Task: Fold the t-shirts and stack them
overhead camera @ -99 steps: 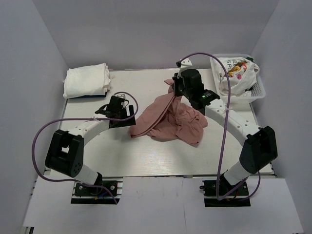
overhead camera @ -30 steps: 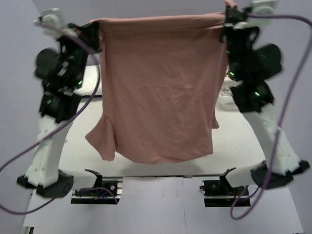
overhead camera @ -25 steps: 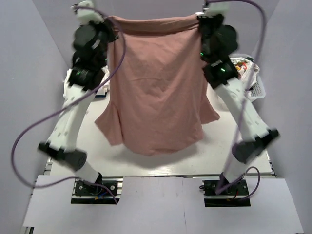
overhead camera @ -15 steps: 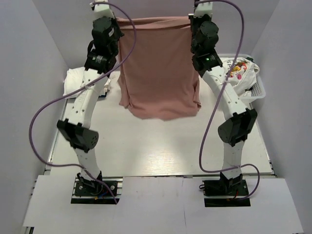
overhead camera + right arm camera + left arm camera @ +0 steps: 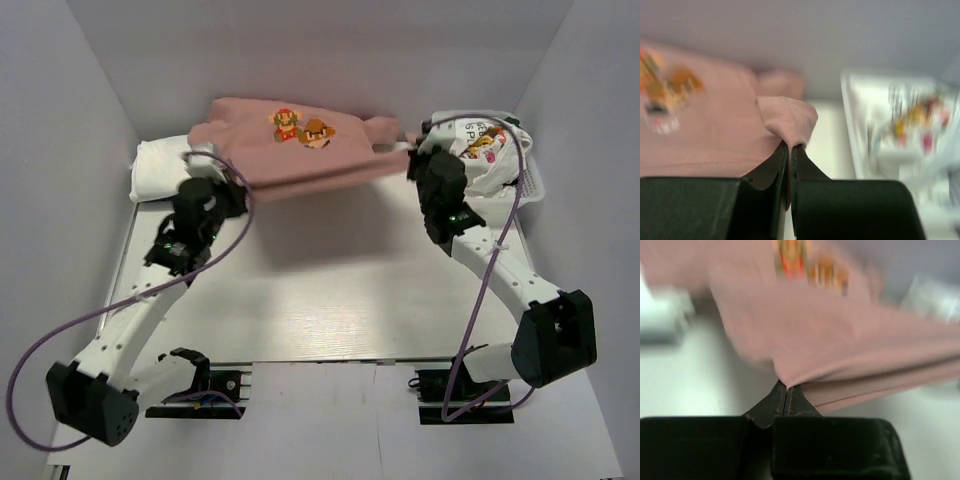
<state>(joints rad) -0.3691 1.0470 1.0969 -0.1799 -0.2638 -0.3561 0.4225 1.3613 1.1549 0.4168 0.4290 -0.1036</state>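
Left end effector [image 5: 784, 392] clenched on a hem corner of the dusty-pink t-shirt [image 5: 300, 152]. Right end effector [image 5: 790, 149] clenched on the opposite corner, fabric bunched over its tips. Shirt spans between the two, held edge raised above the counter [image 5: 330, 285], shadow beneath. Print side up, pixel figures beyond both end effectors, toward the back wall. Folded white t-shirts [image 5: 160, 168] lie just left of the left end effector. Mesh basket [image 5: 532, 186] with a white printed t-shirt [image 5: 478, 150] sits just right of the right one.
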